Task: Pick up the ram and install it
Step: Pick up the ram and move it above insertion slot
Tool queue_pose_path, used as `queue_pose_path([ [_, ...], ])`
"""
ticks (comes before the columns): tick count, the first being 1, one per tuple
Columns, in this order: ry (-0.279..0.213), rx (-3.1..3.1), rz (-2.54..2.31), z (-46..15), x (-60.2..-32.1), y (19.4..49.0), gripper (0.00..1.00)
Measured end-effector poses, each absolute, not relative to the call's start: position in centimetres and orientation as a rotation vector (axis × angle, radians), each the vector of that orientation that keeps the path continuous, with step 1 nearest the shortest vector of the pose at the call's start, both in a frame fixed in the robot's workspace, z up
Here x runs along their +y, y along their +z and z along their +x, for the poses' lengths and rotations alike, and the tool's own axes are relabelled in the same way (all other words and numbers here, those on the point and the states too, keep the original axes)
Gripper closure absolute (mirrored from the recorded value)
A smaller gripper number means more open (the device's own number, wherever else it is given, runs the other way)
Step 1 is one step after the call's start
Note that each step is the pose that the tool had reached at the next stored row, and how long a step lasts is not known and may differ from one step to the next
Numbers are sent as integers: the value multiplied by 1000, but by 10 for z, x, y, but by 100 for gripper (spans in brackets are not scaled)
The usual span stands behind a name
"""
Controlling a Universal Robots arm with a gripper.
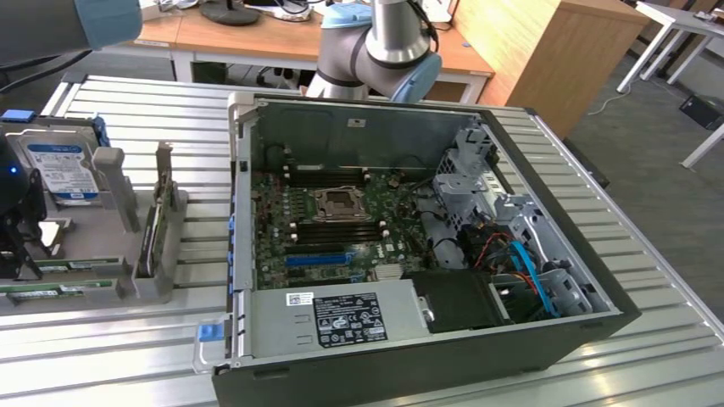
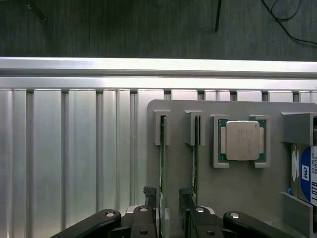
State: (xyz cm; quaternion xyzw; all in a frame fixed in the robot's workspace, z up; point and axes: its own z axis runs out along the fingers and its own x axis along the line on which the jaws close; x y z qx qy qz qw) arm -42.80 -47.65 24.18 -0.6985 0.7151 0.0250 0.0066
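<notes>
- Gripper (image 2: 167,194), wrist view: the jaws stand apart, one dark finger (image 2: 150,194) on each side of the ram (image 2: 162,163). No clamping on the stick can be seen.
- Ram: a thin green stick standing on edge in a slot of the grey holder (image 2: 237,193), with its far end seated in an upright grey bracket.
- Second ram stick (image 2: 195,158): on edge in the neighbouring slot, parallel to the first and just outside one finger.
- Processor (image 2: 242,140): a square silver-lidded chip on a green board, lying flat in its own recess in the holder, beside the second stick.
- Hard drive (image 2: 307,173): blue-labelled, at the holder's end past the processor and cut off by the picture edge.
- Slatted aluminium table (image 2: 74,158): carries the holder, with dark floor beyond its rim.
- Exterior view: the holder sits on the table at the exterior view's left, with the hard drive propped in it and green sticks along its near side.
- Computer case (image 1: 565,339): open-sided, lying on the table just beside the holder.
- Motherboard (image 1: 328,229): green, inside the case, with a blue slot (image 1: 317,259) near its front.
- Power supply (image 1: 339,315): silver box with a black label, at the case's near end.
- Robot arm (image 1: 379,42): its grey joint rises behind the case.
</notes>
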Motion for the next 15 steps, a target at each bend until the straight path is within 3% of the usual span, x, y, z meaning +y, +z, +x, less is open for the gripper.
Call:
queue_pose_path([
  [15,72,2240,-2188,-428,-476,226,68],
])
